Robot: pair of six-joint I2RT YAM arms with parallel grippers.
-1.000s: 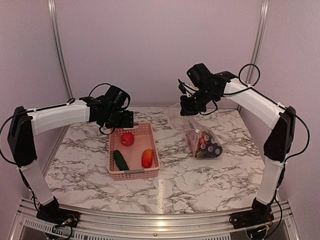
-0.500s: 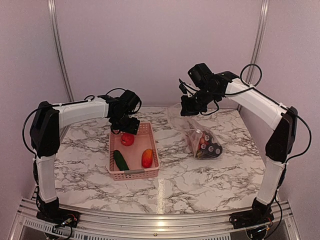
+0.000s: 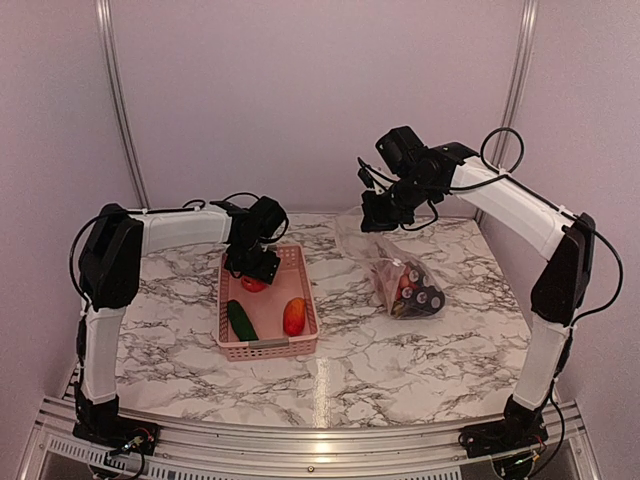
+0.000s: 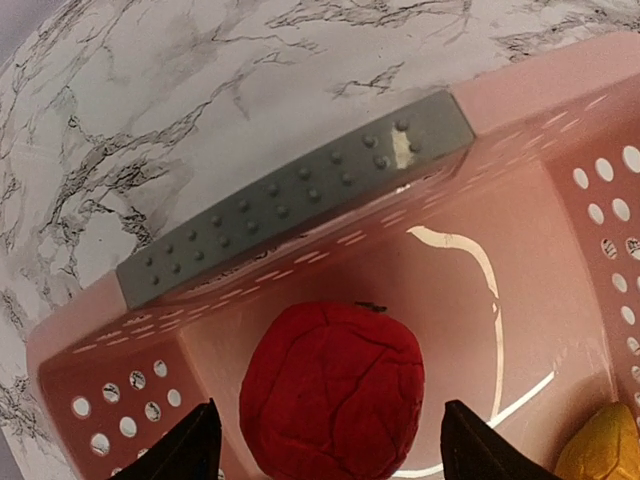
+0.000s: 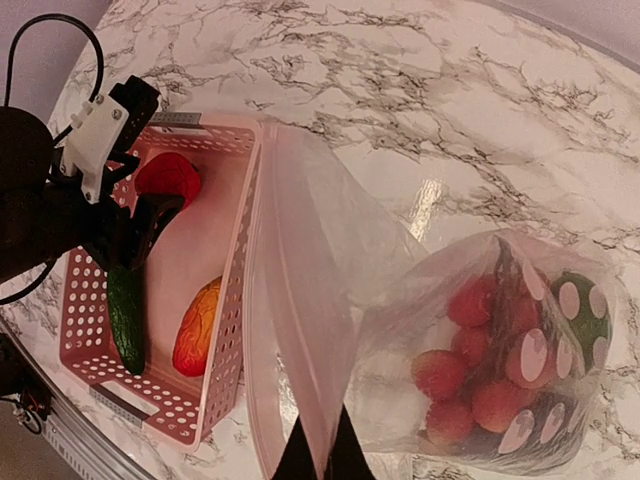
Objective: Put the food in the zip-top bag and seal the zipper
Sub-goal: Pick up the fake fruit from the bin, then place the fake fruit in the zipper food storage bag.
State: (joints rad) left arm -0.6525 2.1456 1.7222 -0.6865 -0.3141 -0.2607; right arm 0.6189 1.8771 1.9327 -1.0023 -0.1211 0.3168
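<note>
My left gripper (image 4: 330,455) is open and low inside the pink basket (image 3: 266,349), one finger on each side of a red tomato (image 4: 332,390) without touching it. A dark green cucumber (image 3: 241,320) and an orange-red fruit (image 3: 294,316) lie nearer in the same basket. My right gripper (image 5: 322,460) is shut on the thin film, holding the mouth of the clear zip-top bag (image 3: 372,250) up above the table. The bag's bottom rests on the marble with several red balls and dark pieces of food (image 5: 490,370) inside.
The basket's grey handle (image 4: 290,200) lies just beyond the tomato. Marble table (image 3: 400,350) stretches between basket and bag. Walls and metal posts close in the back and both sides.
The left arm has lowered its open gripper into the far end of the basket, over the tomato. The right arm and bag have stayed put.
</note>
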